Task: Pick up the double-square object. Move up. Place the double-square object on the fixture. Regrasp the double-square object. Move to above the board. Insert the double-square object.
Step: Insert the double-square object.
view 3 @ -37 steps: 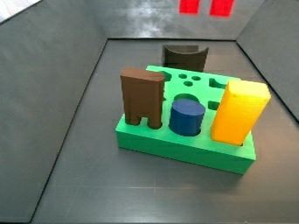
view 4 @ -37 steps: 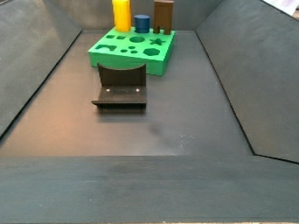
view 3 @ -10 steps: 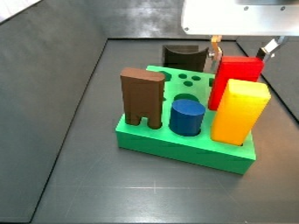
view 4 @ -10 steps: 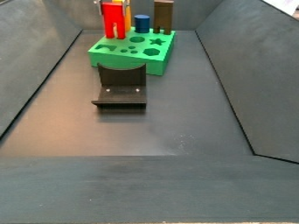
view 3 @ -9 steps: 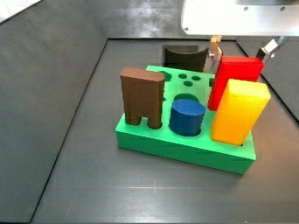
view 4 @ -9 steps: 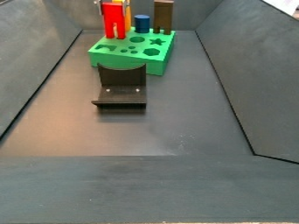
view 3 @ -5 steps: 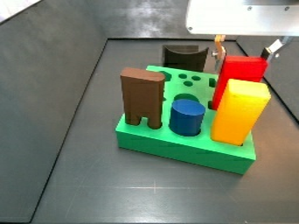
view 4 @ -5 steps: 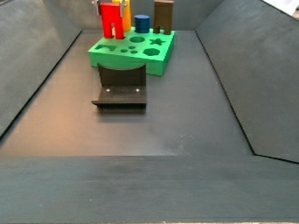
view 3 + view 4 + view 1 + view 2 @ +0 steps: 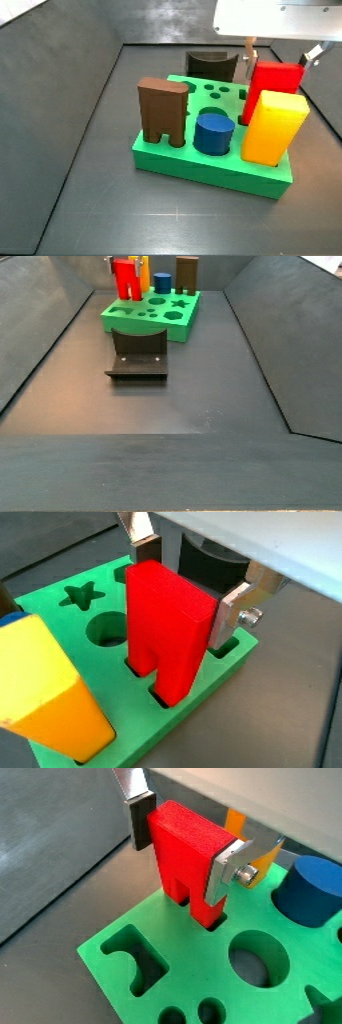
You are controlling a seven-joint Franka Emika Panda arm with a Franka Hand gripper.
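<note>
At the middle of the board's (image 9: 201, 168) right edge, next to the yellow block (image 9: 274, 125), the hand (image 9: 194, 577) is sitting over the double-square object (image 9: 167, 627), fingers (image 9: 230, 868) clamping its sides. Its two legs are going into the cut-outs. The fixture (image 9: 138, 360) is standing bare. Judging by this, only full seating and release are remaining.

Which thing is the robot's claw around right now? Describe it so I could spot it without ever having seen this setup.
Find the wide green board with shaped holes. Four blocks stand on it; at the middle of its right edge, behind the yellow block, is the double-square object, a tall bright red block between the gripper's silver fingers. It alone is red; its neighbours are yellow, a blue cylinder and a brown forked block.
</note>
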